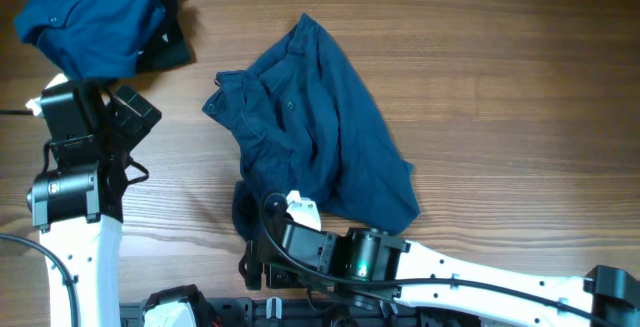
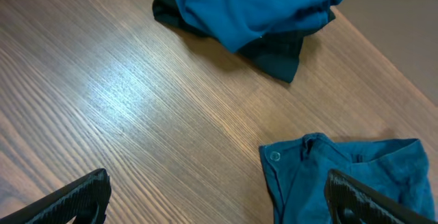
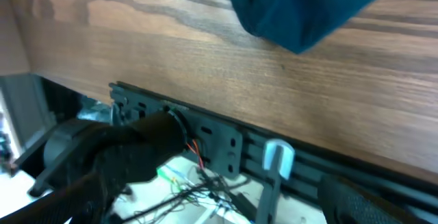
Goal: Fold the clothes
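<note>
The navy shorts [image 1: 320, 127] are lying crumpled in the middle of the surface [image 1: 500, 67], with the buttoned waistband toward their upper left and nothing flattened yet. The left gripper [image 2: 215, 190] is hanging just left of the shorts. Its jaws are spread as wide as they go and are holding nothing, with bare wood and a corner of the shorts between them. The right gripper [image 3: 212, 203] is sitting just below the shorts' lower corner, just inside the surface's near edge. Its jaws are likewise fully apart and empty.

The main risk is probably on the right side. Below the shorts, the jaws are facing the rail [image 3: 205, 131] and loose cables [image 3: 198, 183] under the edge, so closing or driving forward here could be snagging wiring or knocking the edge rather than catching cloth. The shorts are also bunched in overlapping layers, so a pinch could be taking two layers at once and dragging the heap instead of spreading it.

Up and to the left of the shorts, the blue shirt [image 1: 90, 17] is piled on a dark cloth [image 2: 280, 53], near the left arm. A wide sweep there could be pulling that pile along.
</note>
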`<action>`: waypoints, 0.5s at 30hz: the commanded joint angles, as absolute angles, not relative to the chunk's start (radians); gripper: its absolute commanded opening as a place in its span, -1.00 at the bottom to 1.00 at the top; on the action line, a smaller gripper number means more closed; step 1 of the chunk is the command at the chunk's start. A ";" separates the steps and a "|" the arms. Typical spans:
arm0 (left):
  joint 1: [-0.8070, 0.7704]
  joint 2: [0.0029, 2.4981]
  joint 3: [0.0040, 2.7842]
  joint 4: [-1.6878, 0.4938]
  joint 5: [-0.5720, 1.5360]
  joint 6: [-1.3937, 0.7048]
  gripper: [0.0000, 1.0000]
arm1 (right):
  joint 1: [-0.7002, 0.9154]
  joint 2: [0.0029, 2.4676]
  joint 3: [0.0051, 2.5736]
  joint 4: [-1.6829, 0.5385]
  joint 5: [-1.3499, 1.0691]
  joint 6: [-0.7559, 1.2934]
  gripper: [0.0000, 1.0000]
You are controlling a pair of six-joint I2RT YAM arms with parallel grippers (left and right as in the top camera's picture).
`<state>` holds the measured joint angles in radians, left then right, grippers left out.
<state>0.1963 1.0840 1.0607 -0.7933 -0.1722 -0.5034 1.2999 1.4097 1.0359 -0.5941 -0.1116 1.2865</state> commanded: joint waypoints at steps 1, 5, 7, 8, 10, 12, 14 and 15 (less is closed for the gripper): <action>0.203 1.090 1.074 -0.795 -0.134 -0.513 1.00 | 1.305 1.454 0.954 -0.475 -0.098 1.287 0.99; 0.203 1.090 1.074 -0.795 -0.134 -0.513 1.00 | 1.305 1.506 0.944 -0.430 -0.093 1.156 1.00; 0.203 1.090 1.074 -0.795 -0.134 -0.513 0.99 | 1.305 1.525 0.944 -0.433 -0.084 1.142 0.99; 0.203 1.090 1.074 -0.797 -0.134 -0.513 1.00 | 1.305 1.530 0.944 -0.433 -0.081 1.143 0.99; 0.203 1.090 1.074 -0.806 -0.134 -0.513 1.00 | 1.305 1.534 0.944 -0.432 -0.074 1.144 0.99; 0.203 1.090 1.074 -0.820 -0.134 -0.513 1.00 | 1.305 1.534 0.944 -0.429 -0.066 1.145 1.00; 0.203 1.090 1.074 -0.825 -0.134 -0.513 1.00 | 1.305 1.534 0.944 -0.422 -0.064 1.155 0.99; 0.203 1.090 1.074 -0.828 -0.134 -0.513 0.99 | 1.305 1.534 0.944 -0.420 -0.064 1.154 0.99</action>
<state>0.1978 1.0847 1.0607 -0.8200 -0.1467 -0.5064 1.2999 1.5253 0.9504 -0.4286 -0.0937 1.1683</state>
